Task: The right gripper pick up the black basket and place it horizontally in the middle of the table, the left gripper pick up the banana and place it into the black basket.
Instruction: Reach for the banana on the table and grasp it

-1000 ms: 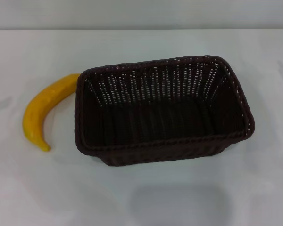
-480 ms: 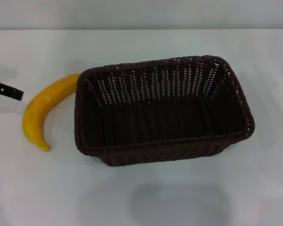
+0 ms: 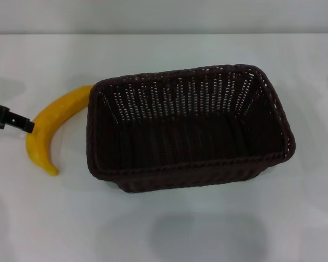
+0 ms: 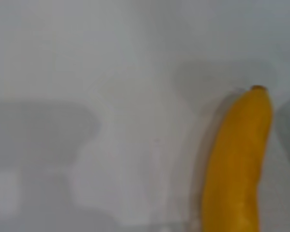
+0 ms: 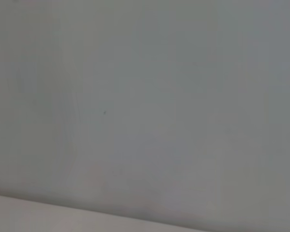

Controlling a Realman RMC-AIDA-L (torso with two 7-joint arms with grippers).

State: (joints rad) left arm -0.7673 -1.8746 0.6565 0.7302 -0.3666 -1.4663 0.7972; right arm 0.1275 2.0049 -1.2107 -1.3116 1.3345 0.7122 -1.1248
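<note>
Left gripper (image 3: 27, 126) nearer banana (image 3: 49, 128) — basket (image 3: 188, 128) empty.

Plain grey wall (image 3: 164, 16) behind far edge of scene.

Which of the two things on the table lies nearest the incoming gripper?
The banana: the left gripper reaches almost to its side, while the black basket sits farther right.

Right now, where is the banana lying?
In the head view the banana lies on the table at the robot's left, its upper end against the basket, with the left gripper close beside it.
</note>
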